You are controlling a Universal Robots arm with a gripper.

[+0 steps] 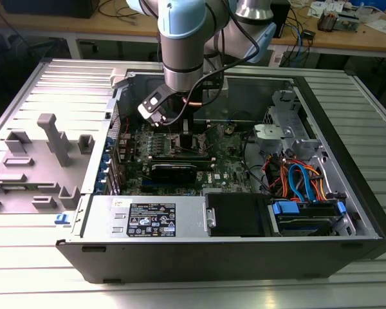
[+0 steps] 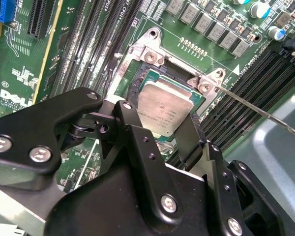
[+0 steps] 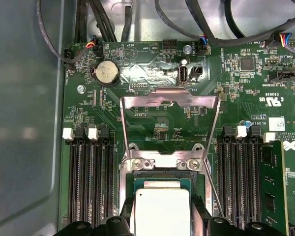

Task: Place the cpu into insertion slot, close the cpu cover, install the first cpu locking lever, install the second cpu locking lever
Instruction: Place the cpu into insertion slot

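Silver-grey cpu (image 2: pixel 163 105), near edge hidden, clamped in black gripper (image 2: pixel 159 124) at insertion slot (image 2: pixel 155 77).

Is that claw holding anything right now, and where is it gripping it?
The gripper seems to hold the cpu, pinched by two opposite edges, at the insertion slot.

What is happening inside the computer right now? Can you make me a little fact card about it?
place: open computer case
gripper: low over the green board, right at the cpu
cpu: silver square at the insertion slot; cannot tell if it is fully seated
cpu cover: flipped open, not over the cpu
locking lever: thin rod beside the slot, not latched down
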